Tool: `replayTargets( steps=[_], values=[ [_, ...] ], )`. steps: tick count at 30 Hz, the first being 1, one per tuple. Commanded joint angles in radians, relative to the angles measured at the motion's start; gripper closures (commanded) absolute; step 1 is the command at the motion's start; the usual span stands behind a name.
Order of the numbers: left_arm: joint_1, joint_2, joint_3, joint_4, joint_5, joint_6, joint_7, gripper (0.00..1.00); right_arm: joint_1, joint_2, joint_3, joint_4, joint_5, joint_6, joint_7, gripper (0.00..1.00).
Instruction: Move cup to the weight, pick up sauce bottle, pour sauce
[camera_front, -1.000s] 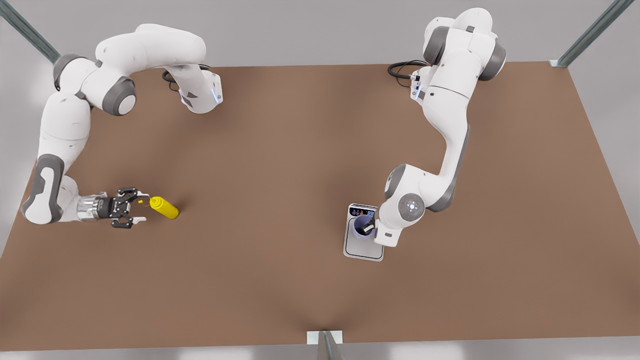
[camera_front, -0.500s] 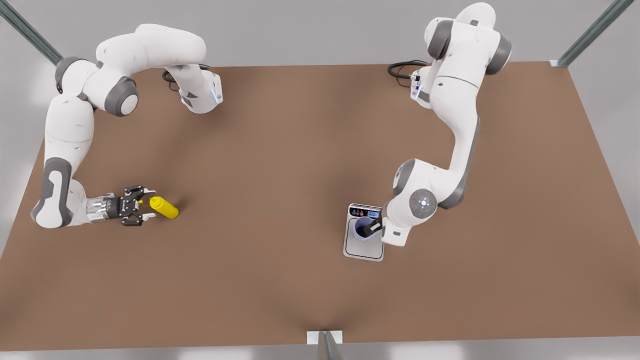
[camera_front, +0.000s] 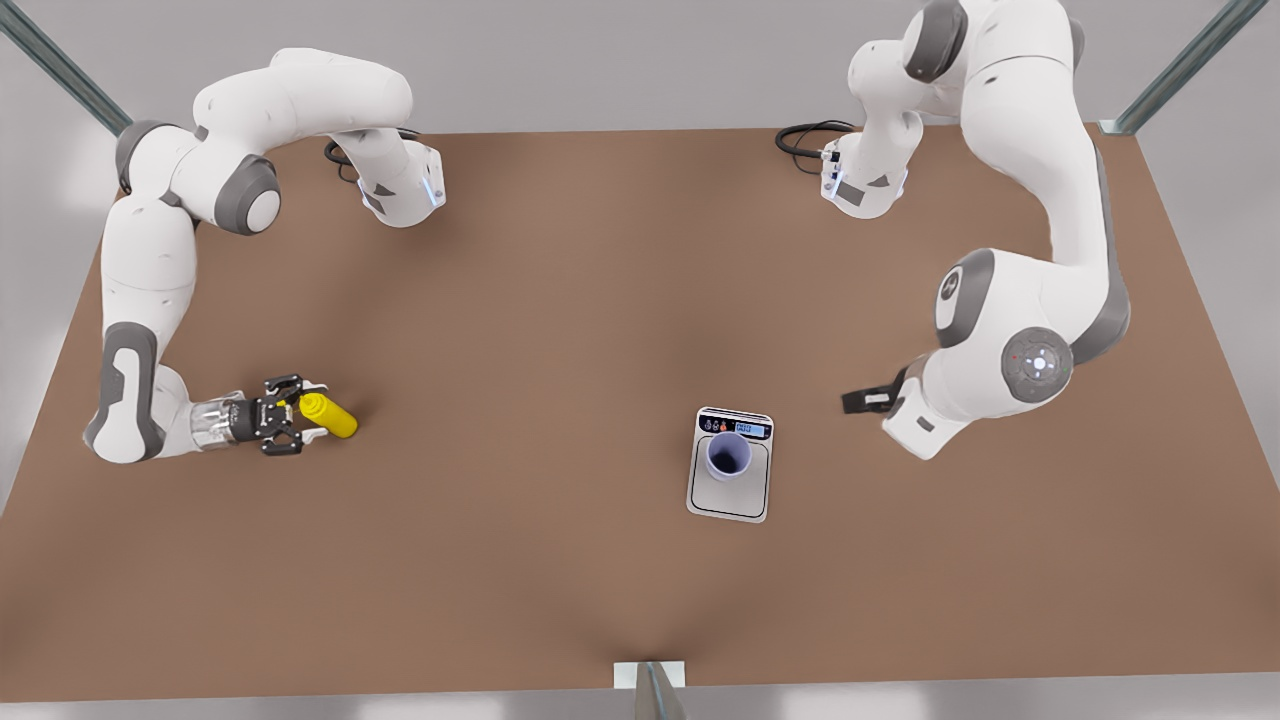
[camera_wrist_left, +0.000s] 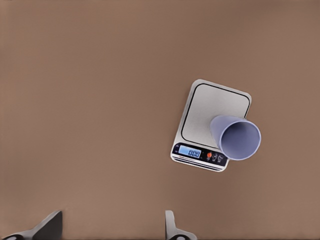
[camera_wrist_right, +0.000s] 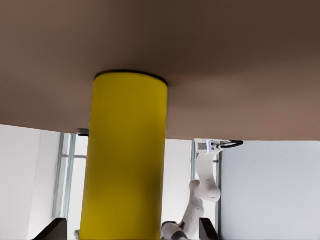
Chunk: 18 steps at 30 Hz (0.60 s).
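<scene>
The sauce bottle (camera_front: 330, 416) was a small yellow plastic squeeze bottle standing on the brown table (camera_front: 560, 300) at the front view's left. I judged it light and a little soft – its wall would probably give under a hard squeeze, and its smooth skin could slip. The best place to take it seemed to be the straight cylindrical body, in the middle, not the thin nozzle with its cap. In the right wrist view the sauce bottle (camera_wrist_right: 125, 155) rose as a plain yellow column between the two dark fingertips (camera_wrist_right: 50, 229), with a gap on each side.

The right gripper (camera_front: 300, 420) was low at the table, its fingers spread wider than the bottle and placed on both sides of it; they held nothing yet, and I could not tell if one finger already touched the plastic. A gentle closing seemed enough.

The cup (camera_front: 729, 455) stood upright on the steel plate of the kitchen scale (camera_front: 728, 500), close to the display strip – so the first step looked finished. The cup also looked light and easy to knock over during pouring.

The left gripper (camera_front: 868, 401) hung to the front view's right of the scale, well apart from the cup. In the left wrist view its fingertips (camera_wrist_left: 47, 227) stood wide apart and empty, above bare table, with the cup (camera_wrist_left: 236, 137) and the scale (camera_wrist_left: 212, 122) farther off
</scene>
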Motion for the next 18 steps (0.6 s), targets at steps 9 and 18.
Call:
replayTargets(
  steps=[9, 18],
  values=[
    [0.001, -0.008, 0.019, 0.000, 0.050, -0.041, 0.085, 0.01, 0.000, 0.000, 0.033, -0.006, -0.004, 0.002, -0.019, 0.61],
    [0.001, -0.032, 0.017, 0.000, 0.050, -0.063, 0.081, 0.00, -0.003, -0.005, 0.036, 0.015, -0.001, 0.005, -0.024, 0.79]
  ],
)
